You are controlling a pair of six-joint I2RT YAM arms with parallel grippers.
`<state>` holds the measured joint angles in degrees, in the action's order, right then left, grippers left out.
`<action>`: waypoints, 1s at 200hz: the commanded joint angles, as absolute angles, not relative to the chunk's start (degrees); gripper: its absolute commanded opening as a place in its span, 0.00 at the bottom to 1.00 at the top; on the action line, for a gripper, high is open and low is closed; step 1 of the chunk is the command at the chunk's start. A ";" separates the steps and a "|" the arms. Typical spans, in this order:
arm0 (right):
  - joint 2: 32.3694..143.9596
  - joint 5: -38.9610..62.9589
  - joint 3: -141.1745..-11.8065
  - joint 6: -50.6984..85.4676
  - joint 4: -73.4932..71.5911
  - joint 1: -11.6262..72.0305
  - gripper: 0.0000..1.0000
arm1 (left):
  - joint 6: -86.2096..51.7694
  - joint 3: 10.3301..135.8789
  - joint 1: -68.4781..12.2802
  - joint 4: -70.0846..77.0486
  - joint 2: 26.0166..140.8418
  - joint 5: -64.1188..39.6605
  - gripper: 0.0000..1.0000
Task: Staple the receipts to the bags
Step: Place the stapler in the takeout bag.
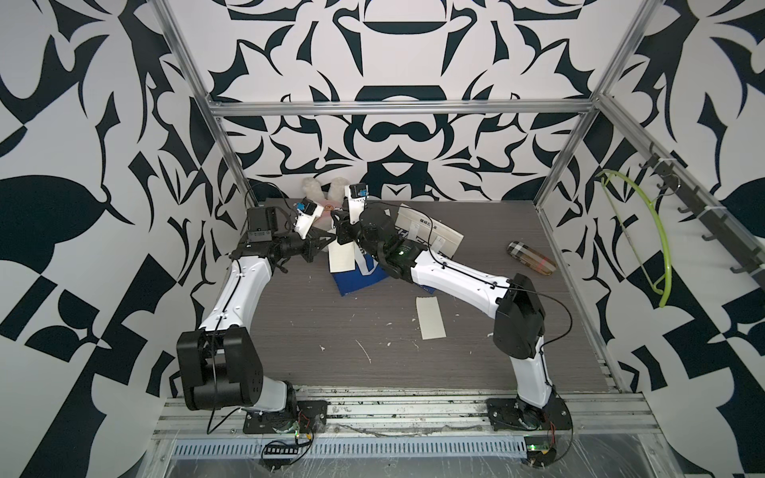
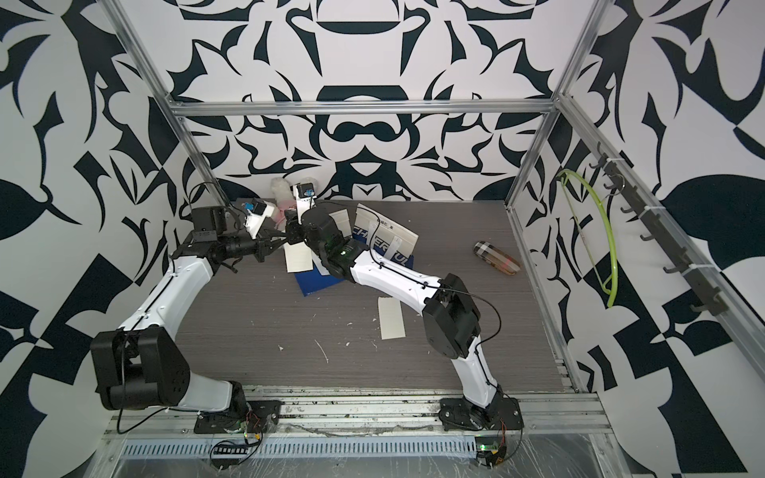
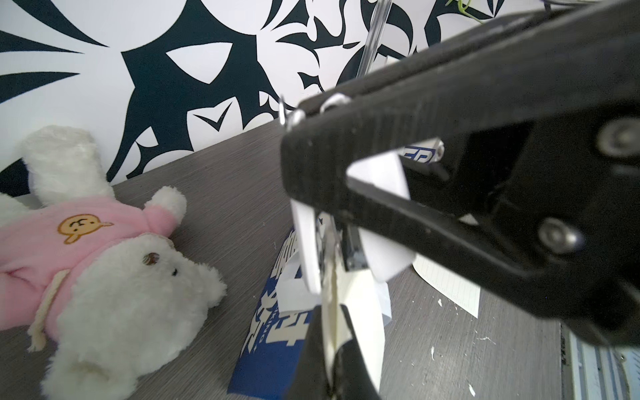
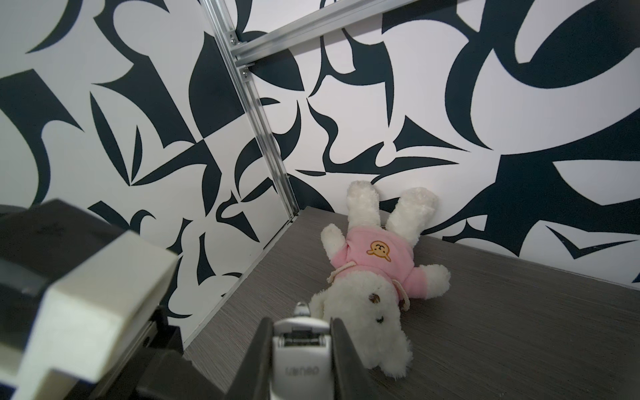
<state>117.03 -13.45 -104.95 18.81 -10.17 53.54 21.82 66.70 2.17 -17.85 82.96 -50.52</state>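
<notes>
One bag (image 1: 356, 278) (image 2: 316, 282) lies at the back left, its blue bottom (image 3: 273, 341) showing under both arms. My left gripper (image 1: 330, 241) (image 2: 282, 241) (image 3: 332, 349) is shut on cream paper at the bag's top edge, where a receipt (image 1: 342, 257) (image 2: 299, 257) lies; I cannot separate the layers. My right gripper (image 1: 340, 229) (image 2: 292, 231) (image 4: 299, 332) (image 3: 311, 156) is shut on a white stapler (image 4: 299, 362) (image 3: 308, 249), whose mouth sits over that held paper. A second bag (image 1: 430, 231) (image 2: 389, 234) lies behind the right arm. A second receipt (image 1: 430, 318) (image 2: 392, 318) lies loose mid-table.
A white plush toy in pink (image 1: 321, 194) (image 3: 104, 259) (image 4: 377, 277) lies against the back wall beside the grippers. A patterned case (image 1: 530, 258) lies at the right. A green hanger (image 1: 645, 240) hangs on the right wall. Small white scraps dot the table (image 1: 314, 331).
</notes>
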 commanded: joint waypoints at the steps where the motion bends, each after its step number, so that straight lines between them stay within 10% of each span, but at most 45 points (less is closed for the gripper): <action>1: 115.05 -15.24 -106.57 17.25 -8.68 54.60 0.00 | 21.39 66.27 1.91 -19.34 83.50 -48.87 0.00; 72: 115.75 -16.89 -107.59 17.18 -5.43 54.81 0.00 | 21.40 66.00 1.85 -18.98 83.41 -48.85 0.00; 149: 109.97 -8.24 -103.45 13.32 -2.56 54.45 0.76 | 22.19 65.48 1.89 -18.78 83.32 -48.96 0.00; 200: 103.50 19.79 -111.83 -3.82 19.62 42.76 0.85 | 26.77 65.78 1.86 -21.56 83.19 -50.61 0.00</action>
